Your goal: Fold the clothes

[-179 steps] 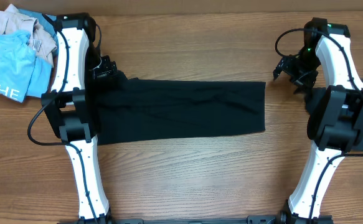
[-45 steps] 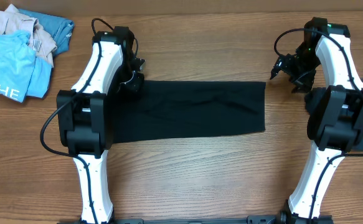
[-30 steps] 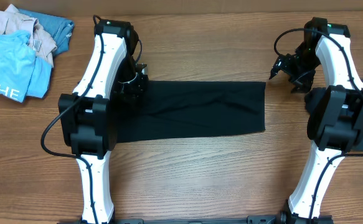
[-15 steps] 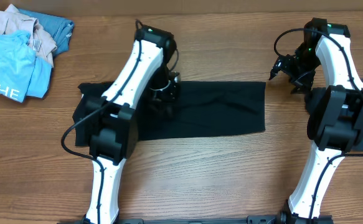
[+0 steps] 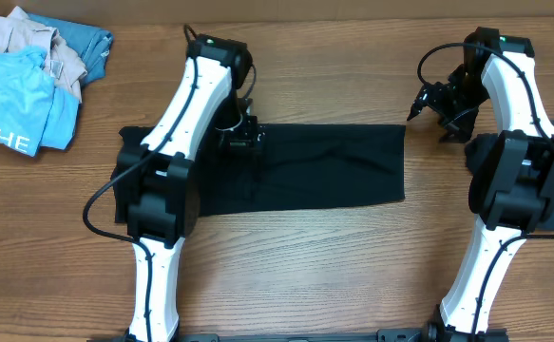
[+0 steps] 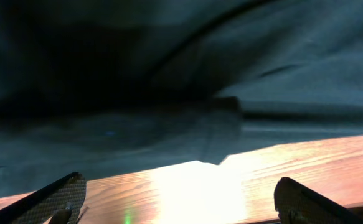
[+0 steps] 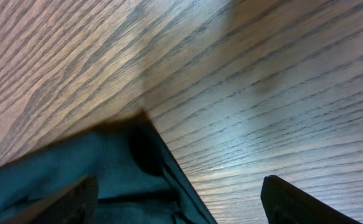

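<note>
- We are seeing the black cloth (image 5: 324, 166) lying spread across the middle of the desk (image 5: 334, 275).
- Our left hand (image 5: 241, 142) is hovering over the cloth, with its fingers spread wide and gripping nothing.
- Our right hand (image 5: 432, 103) is hanging just beyond the cloth's far right corner, likewise wide apart and empty.

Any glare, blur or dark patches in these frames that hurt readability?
Left wrist: strong glare washes out the table below the cloth, which is dark and soft, with folds hard to read. Right wrist: wood grain is sharp with a mild sheen, and the cloth corner sits in shadow. Overhead: evenly lit and sharp, no glare.
</note>
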Controlling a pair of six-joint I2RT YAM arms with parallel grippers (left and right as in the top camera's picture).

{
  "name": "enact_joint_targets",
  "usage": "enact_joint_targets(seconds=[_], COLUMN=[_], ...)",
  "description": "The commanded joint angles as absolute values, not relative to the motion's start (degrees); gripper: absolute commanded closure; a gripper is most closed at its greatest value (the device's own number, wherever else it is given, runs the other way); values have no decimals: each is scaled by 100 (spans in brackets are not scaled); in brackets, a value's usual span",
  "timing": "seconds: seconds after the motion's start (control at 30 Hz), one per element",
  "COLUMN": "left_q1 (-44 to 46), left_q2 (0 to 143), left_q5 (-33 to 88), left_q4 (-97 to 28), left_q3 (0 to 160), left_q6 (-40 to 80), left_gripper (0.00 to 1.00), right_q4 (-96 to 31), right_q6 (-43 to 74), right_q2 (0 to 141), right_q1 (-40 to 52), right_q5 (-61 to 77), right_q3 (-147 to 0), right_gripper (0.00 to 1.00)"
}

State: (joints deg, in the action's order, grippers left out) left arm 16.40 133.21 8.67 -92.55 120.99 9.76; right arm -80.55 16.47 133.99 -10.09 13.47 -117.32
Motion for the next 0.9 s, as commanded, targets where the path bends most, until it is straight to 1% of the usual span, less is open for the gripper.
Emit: enact_joint_targets(seconds=[0.0, 0.07, 0.1, 0.13, 0.17, 0.2, 0.23, 0.27, 0.3, 0.4, 0.5, 0.57, 0.6, 0.63, 0.67, 0.77, 0.87], left_q1=[1566, 1584, 1588, 1588, 1577, 1562, 1559, 1562, 1562, 1559, 1559, 1566, 1579, 1603, 1647, 1667, 1608], left_q2=[13303, 13305, 13308, 13308, 13308, 13308, 13308, 13308, 13308, 13308, 13301, 13281, 13262, 13240, 13231, 13229, 13229], left_q5=[792, 829, 860, 864, 897, 904, 904, 906, 904, 906, 904, 906, 915, 963, 1264, 1468, 1444], left_q4=[-9238, -9083, -8910, -8742, -8637, -8562, -8517, -8433, -8324, -8287, -8711, -8812, -8884, -8984, -9179, -9142, -8980], left_q3=[11942, 11677, 11493, 11312, 11137, 10986, 10890, 10787, 10694, 10523, 10674, 11004, 11179, 11319, 11601, 11837, 11839], left_q6=[1118, 1122, 1135, 1190, 1190, 1188, 1188, 1210, 1210, 1210, 1203, 1175, 1157, 1111, 904, 897, 858], left_gripper=[2, 3, 3, 7, 10, 13, 16, 20, 21, 22, 29, 31, 31, 30, 30, 26, 26], right_q4=[-8182, -8197, -8219, -8265, -8291, -8287, -8285, -8300, -8331, -8412, -8429, -8405, -8414, -8436, -8427, -8283, -8239], right_q6=[1612, 1605, 1605, 1603, 1601, 1603, 1605, 1601, 1601, 1472, 1472, 1470, 1470, 1470, 1472, 1474, 1474], right_q2=[13107, 13107, 13107, 13107, 13107, 13107, 13104, 13104, 13104, 13104, 13104, 13104, 13104, 13104, 13104, 13104, 13104], right_q1=[-1022, -1022, -1017, -1009, -991, -965, -926, -873, -799, -550, -246, -71, 10, 93, 209, 375, 471], right_q5=[1470, 1472, 1479, 1559, 1667, 1686, 1693, 1774, 1813, 1815, 1815, 1813, 1813, 1813, 1813, 1817, 1938], right_q3=[-11889, -11889, -11891, -11889, -11889, -11891, -11891, -11891, -11891, -11889, -11891, -11891, -11889, -11889, -11891, -11889, -11891], right_gripper=[12, 13, 16, 27, 43, 64, 74, 79, 81, 81, 82, 82, 83, 86, 89, 89, 89])
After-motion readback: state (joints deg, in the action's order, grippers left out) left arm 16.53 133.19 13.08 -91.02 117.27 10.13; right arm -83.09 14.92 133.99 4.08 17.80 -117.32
